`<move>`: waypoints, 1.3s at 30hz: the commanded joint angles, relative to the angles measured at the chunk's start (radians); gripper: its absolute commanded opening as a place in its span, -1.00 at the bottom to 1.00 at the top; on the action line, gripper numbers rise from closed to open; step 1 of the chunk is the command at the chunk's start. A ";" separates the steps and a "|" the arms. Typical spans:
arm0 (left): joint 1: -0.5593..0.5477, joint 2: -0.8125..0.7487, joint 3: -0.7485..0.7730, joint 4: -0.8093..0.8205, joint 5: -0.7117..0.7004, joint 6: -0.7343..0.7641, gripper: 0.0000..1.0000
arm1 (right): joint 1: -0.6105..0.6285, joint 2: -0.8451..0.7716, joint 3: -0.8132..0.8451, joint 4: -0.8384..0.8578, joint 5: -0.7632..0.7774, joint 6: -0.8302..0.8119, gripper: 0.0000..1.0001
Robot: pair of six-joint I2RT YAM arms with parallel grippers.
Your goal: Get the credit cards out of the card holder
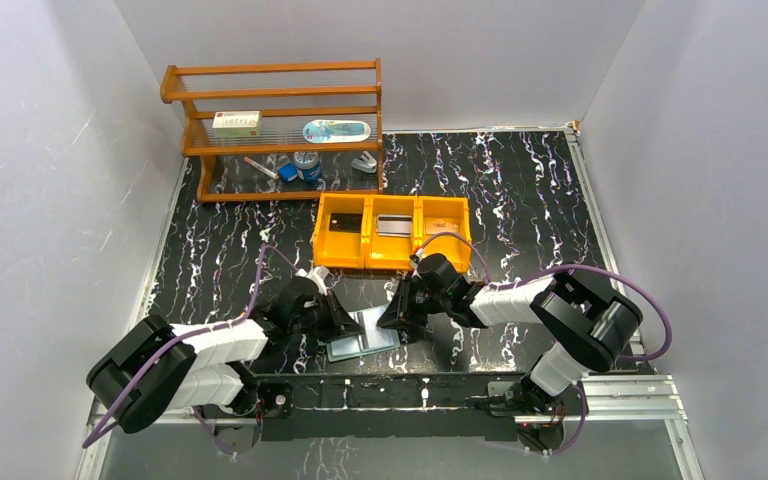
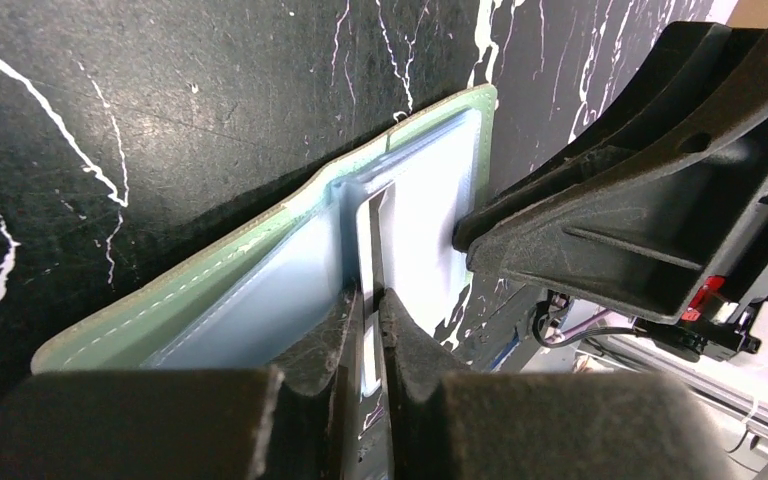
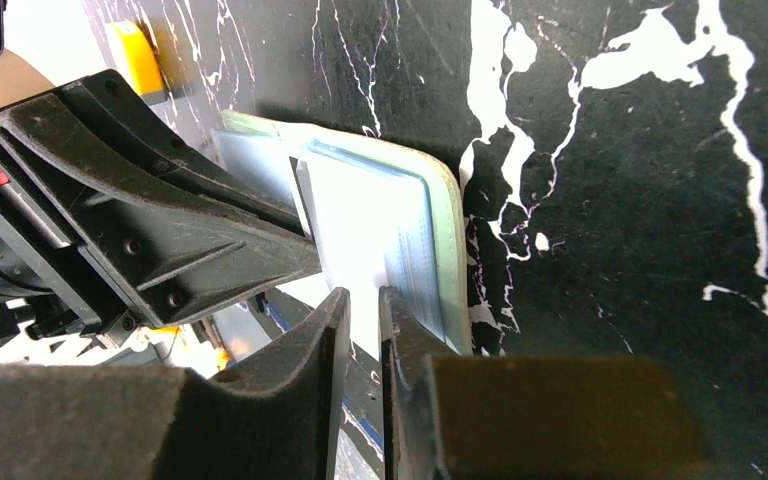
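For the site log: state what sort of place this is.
Most likely a robot test cell: plain white walls box in a black marbled table, a left arm and right arm are bolted to its near edge, and staged props, a wooden rack and an orange tray, stand behind.

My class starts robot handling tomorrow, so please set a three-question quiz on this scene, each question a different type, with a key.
1. True or false: the card holder lies folded shut.
2. In the top view, which orange tray compartment holds the black card? A left, B middle, C right.
3. Fill in: the left gripper and right gripper each pinch the ____.
Key: 1 false; 2 A; 3 card holder.
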 commanded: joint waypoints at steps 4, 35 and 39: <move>-0.011 -0.031 0.006 0.054 -0.010 -0.021 -1.00 | 0.019 0.032 -0.041 -0.093 0.062 -0.018 -0.48; -0.009 -0.150 0.101 -0.298 -0.089 0.139 -1.00 | 0.031 -0.077 0.137 -0.192 0.032 -0.143 -0.29; -0.009 -0.151 0.111 -0.294 -0.075 0.141 -1.00 | 0.053 0.028 0.097 -0.226 0.111 -0.092 -0.24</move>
